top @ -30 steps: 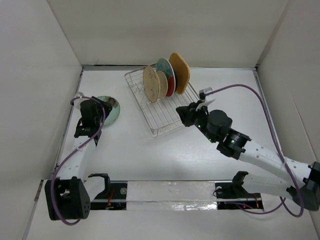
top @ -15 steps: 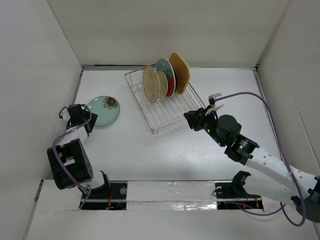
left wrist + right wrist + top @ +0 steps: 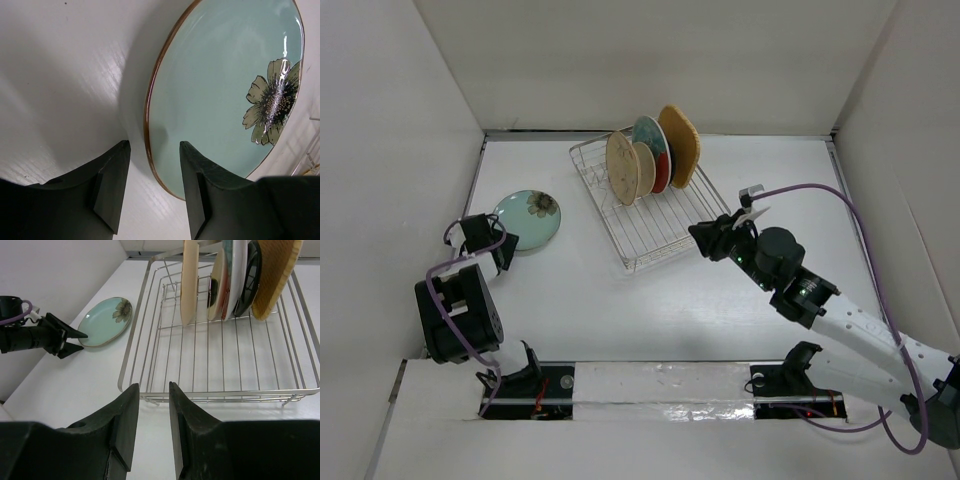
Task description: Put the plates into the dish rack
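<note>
left arm (image 3: 460, 300) is folded low at the left side of the table (image 3: 590, 300); left jaws released, gap clearly visible; wrist view has one finger (image 3: 110, 185) over bare table and the other over the glaze, with the brown near rim of the pale teal flowered plate (image 3: 225, 100) running into the gap between them; can't tell whether either finger touches the rim; that plate lies flat on the table, left of the dish rack (image 3: 660, 228) and apart from it, flower motif toward the rack side

right arm (image 3: 840, 320) reaches in from the right; right jaws just off the near right corner of the rack, above the table; parted by a narrow gap, nothing between them, only table and the rack's near rail seen through the gap

rack sits angled in the far middle of the table; five plates stand on edge across its far end, left to right in the right wrist view: beige plate (image 3: 190, 280), cream plate with dark mark (image 3: 216, 290), red plate with teal-white pattern (image 3: 235, 275), small black plate (image 3: 252, 277), orange plate (image 3: 277, 270); near half of the rack is bare wire
</note>
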Robot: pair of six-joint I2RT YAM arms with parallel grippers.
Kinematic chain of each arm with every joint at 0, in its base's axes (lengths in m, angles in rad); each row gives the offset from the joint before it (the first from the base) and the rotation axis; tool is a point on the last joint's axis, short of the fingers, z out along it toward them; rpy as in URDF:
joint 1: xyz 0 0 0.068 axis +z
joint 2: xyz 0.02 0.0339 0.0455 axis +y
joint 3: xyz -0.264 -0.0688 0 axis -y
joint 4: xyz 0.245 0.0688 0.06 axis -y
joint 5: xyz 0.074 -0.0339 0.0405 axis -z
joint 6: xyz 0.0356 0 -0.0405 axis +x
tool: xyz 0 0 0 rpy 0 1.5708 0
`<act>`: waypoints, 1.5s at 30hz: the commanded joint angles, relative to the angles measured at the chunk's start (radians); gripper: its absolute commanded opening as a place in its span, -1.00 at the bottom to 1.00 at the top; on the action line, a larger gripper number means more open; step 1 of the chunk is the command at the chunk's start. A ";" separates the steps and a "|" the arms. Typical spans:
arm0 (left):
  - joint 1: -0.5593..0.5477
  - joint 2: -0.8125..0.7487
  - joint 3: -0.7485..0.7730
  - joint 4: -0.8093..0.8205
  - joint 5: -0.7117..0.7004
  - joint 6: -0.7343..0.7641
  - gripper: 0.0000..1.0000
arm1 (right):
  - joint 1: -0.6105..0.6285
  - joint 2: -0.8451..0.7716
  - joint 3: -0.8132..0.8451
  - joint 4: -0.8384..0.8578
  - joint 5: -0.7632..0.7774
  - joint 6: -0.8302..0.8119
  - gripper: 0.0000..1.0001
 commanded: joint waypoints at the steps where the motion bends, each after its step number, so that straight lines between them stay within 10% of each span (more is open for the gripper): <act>1: 0.000 -0.041 -0.029 0.031 -0.033 -0.017 -0.18 | -0.007 -0.006 0.004 0.023 -0.017 0.006 -0.28; 12: 0.000 0.043 -0.023 0.116 -0.005 -0.075 -0.37 | -0.007 -0.015 0.001 0.021 -0.017 0.008 -0.27; 17: 0.000 0.052 -0.029 0.165 0.015 -0.104 -1.00 | -0.016 -0.020 0.001 0.018 -0.022 0.008 -0.27; 30: 0.068 -0.262 -0.342 0.646 0.038 -0.251 -1.00 | -0.016 0.012 0.009 0.040 -0.048 0.014 -0.27; 45: 0.112 -0.503 -0.357 0.682 0.215 -0.288 -1.00 | 0.020 0.181 0.133 0.107 -0.137 0.075 0.21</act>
